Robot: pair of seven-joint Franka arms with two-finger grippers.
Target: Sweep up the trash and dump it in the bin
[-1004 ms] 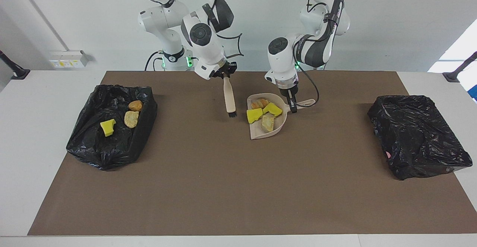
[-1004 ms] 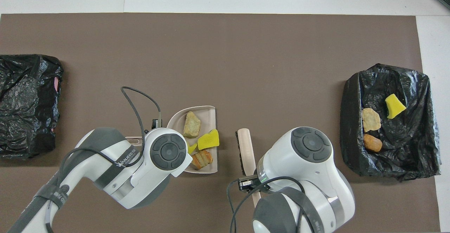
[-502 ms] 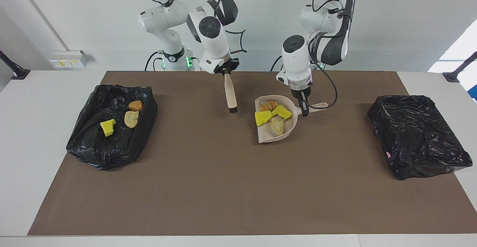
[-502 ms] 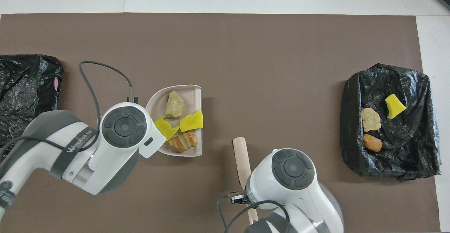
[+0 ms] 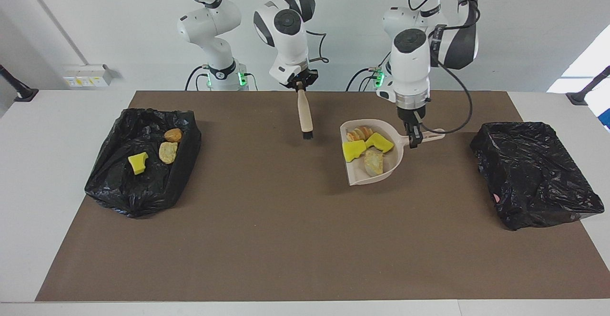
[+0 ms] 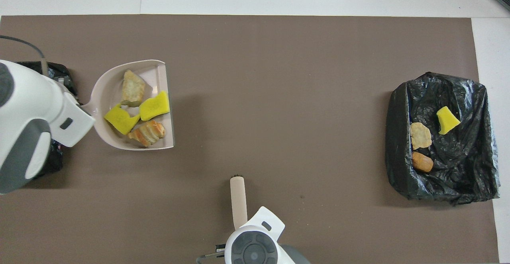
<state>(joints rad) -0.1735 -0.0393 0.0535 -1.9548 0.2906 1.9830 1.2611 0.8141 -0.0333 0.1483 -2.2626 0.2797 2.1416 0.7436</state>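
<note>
Already three scraps (image 5: 162, 150) lie in one bin (image 5: 143, 163); our left gripper (image 5: 413, 137) pinches the dustpan (image 5: 369, 156) with four more, our right gripper (image 5: 299, 83) the brush (image 5: 305, 116).

Left arm: raised over the brown mat, wrist vertical, left gripper (image 5: 412, 139) pointing straight down, fingers clamped on the dustpan (image 5: 355, 178) handle, pan held clear of the mat. Right arm: elbow high, wrist tilted slightly, right gripper (image 5: 300, 85) pointing down near the robots' edge of the mat, fingers closed on the brush (image 5: 305, 116) handle, bristles downward.
</note>
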